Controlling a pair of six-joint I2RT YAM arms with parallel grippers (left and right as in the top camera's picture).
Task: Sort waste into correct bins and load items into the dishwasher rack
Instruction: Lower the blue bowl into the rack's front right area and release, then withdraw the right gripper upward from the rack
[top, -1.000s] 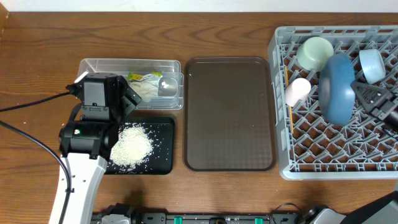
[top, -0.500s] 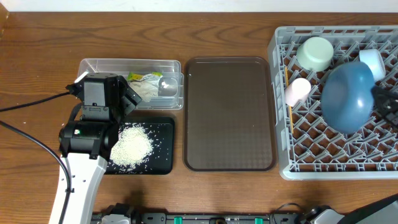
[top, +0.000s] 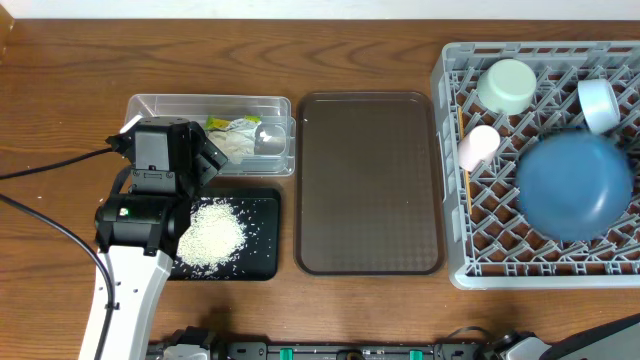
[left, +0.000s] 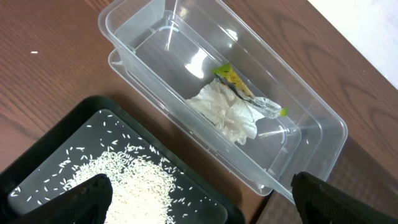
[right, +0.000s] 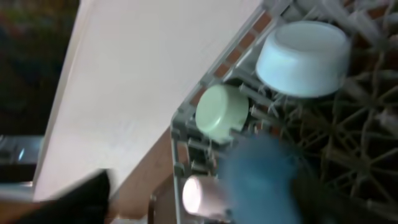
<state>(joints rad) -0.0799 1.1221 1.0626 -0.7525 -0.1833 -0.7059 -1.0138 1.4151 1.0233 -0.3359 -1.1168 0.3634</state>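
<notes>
A robotics lab bench staged as a dish-clearing station: a wood-grain table against a plain white wall holds a grey dishwasher rack, a brown serving tray, a clear tub and a black tray, with a cabled white robot arm at its front edge

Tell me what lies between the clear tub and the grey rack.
A dark brown serving tray lies between the clear tub and grey rack, shown in the overhead view.
</notes>
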